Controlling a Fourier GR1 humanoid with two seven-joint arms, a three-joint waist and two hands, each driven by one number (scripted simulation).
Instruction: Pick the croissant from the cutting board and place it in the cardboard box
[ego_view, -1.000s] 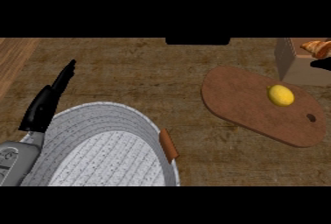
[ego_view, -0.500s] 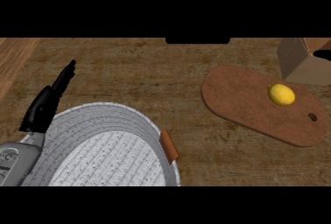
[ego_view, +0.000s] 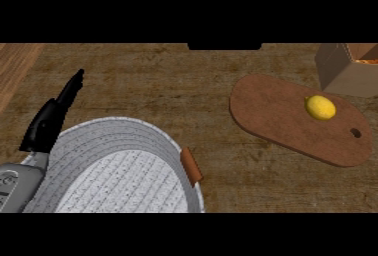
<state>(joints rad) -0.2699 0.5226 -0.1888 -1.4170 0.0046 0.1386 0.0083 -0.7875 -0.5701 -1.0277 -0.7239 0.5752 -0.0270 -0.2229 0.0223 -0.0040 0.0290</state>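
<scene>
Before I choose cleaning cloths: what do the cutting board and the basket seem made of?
Cutting board: reddish-brown wood, seemingly matte, hanging hole near one end. Basket: looks like pale grey woven rope or fabric, ribbed coils, with a brown, perhaps leather, handle tab.

A lemon (ego_view: 320, 107) lies on the cutting board (ego_view: 288, 125).

- A single head view looks steeply down onto the wooden tabletop (ego_view: 148, 90) from the robot's own side.
- It faces away from the robot: near things lie at the lower edge, far things at the top.
- It sits close, cropping the basket (ego_view: 118, 170) near left and cardboard box (ego_view: 347, 70) far right.
</scene>
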